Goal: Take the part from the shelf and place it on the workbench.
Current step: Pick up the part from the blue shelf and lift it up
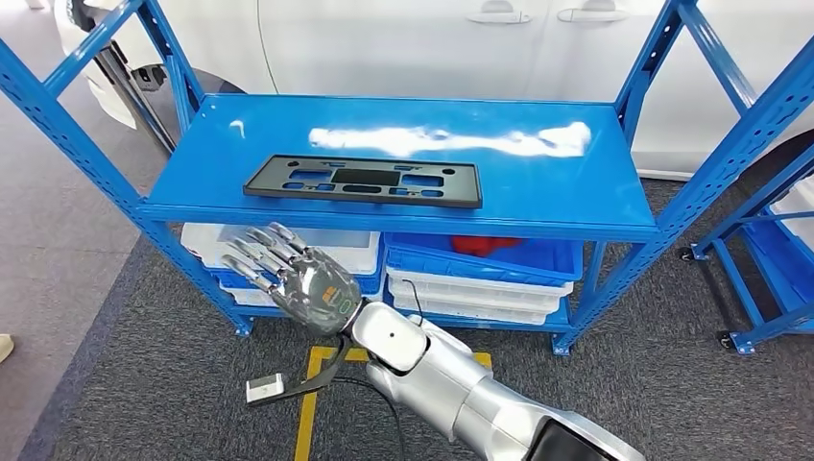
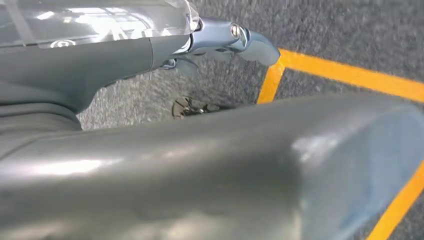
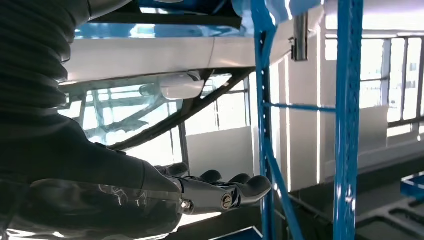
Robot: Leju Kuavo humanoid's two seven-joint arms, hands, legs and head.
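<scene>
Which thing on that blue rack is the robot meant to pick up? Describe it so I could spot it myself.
Look at the blue shelf in front of the white car. On its top level, toward the front edge, lies a flat black panel. It is long and rectangular with cut-out holes, and it is the only loose item up there; the plastic bins sit a level below.

right arm: my silver arm (image 1: pixel 480 394) comes in from the lower right of the head frame, angling up toward the centre-left
right wrist: rounded silver joint (image 1: pixel 389 336) just below the frame's middle
right hand: my right hand (image 1: pixel 293 274) sits left of centre, fingers (image 1: pixel 254 252) spread and stretched toward the upper left, holding nothing
right wrist cam: same fingers (image 3: pixel 235 187) out flat, low in the frame
left hand: my left hand (image 2: pixel 150 150) is a grey blur across the frame, can't tell its pose
</scene>
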